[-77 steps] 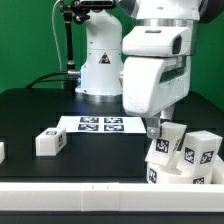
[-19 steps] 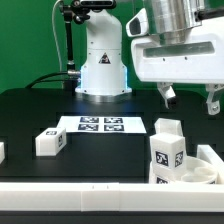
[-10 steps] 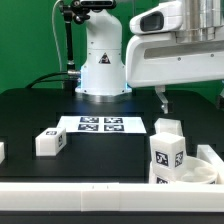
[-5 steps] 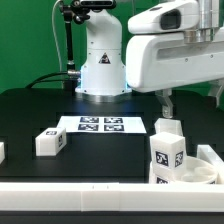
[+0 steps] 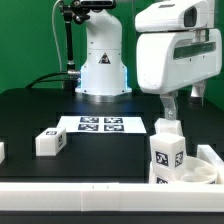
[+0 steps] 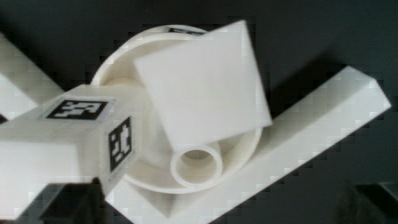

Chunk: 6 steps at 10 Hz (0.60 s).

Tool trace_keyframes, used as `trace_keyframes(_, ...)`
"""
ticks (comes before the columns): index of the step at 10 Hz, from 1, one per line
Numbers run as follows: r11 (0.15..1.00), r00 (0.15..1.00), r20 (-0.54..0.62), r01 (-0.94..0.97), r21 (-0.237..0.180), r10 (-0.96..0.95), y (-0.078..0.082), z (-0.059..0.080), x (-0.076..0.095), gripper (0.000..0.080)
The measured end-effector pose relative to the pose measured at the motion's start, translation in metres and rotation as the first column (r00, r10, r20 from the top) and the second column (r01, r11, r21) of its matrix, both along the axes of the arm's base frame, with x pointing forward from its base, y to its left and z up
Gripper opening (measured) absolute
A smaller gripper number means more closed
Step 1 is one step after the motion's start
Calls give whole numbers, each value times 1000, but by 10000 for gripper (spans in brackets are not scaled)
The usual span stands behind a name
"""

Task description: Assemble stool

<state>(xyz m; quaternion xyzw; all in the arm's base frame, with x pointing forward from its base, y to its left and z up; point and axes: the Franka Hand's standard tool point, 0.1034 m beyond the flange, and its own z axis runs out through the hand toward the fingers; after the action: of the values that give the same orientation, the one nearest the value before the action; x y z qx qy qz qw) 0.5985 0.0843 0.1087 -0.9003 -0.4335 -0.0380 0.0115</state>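
Stool legs [image 5: 48, 142] [image 5: 1, 151] [image 5: 168, 157] [image 5: 168, 126] x4 (1 cut off at edge), rnd seat [image 6: 125, 60] x1, marker board [image 5: 100, 124] x1

Black table [image 5: 30, 115] carries the marker board [image 5: 103, 125]; one leg block [image 5: 50, 142] lies to the exterior view's left of that board, round seat [image 6: 125, 62] w/ upright legs [image 5: 168, 155] to its right, long white rail [image 5: 70, 190] in front, nearer cam

The exterior view faces the arm base [image 5: 100, 70] across the table [image 5: 30, 112]; the wrist view looks closely down on the stool [image 6: 178, 100], seen in both.
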Motion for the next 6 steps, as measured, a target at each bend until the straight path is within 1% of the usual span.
trace_keyframes(2,989,989,20,-143,-36,144,1,-7,-1,649)
trace_keyframes(3,990,990,19,-138,-37,139,2,-13,-5,649)
trace_keyframes(6,990,991,0,-133,-38,133,-3,-24,-9,649)
